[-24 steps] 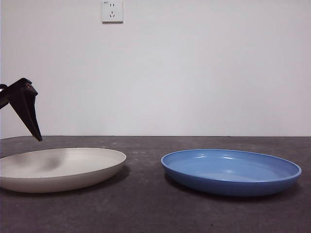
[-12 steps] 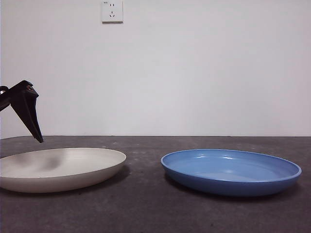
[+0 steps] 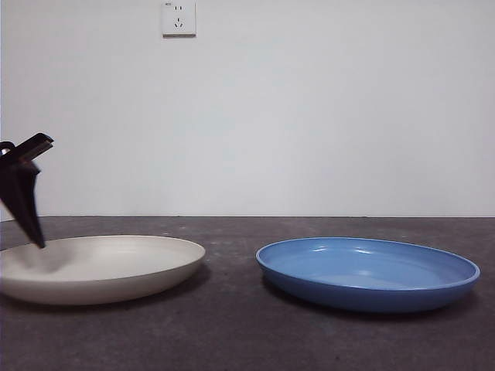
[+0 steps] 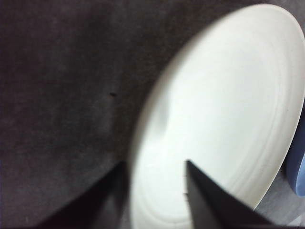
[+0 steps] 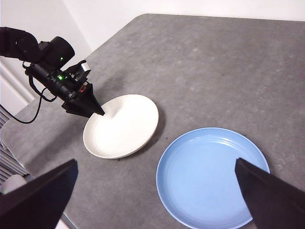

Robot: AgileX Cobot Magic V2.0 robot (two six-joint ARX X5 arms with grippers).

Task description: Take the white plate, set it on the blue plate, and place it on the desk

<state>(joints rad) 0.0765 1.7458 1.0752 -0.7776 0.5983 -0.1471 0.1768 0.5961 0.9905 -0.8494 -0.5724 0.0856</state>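
Note:
The white plate (image 3: 100, 267) lies on the desk (image 3: 232, 332) at the left. The blue plate (image 3: 367, 272) lies to its right, a gap between them. My left gripper (image 3: 29, 224) is at the white plate's far left rim, tip down at the plate. In the left wrist view it (image 4: 155, 163) is open, one jaw over the plate (image 4: 228, 109), the other over the desk outside the rim. My right gripper (image 5: 156, 161) is open and empty, high above both plates (image 5: 124, 126) (image 5: 212, 176). It sees the left gripper (image 5: 90, 107) at the white plate's edge.
A wall socket (image 3: 179, 17) is on the white wall behind. The desk's rounded corner and edge (image 5: 28, 138) lie close to the left arm, with a black cable hanging there. A sliver of the blue plate (image 4: 298, 167) shows in the left wrist view.
My left gripper has moved down and left, its tip now at the white plate's rim. The white plate has shifted slightly to the right. The blue plate has not moved.

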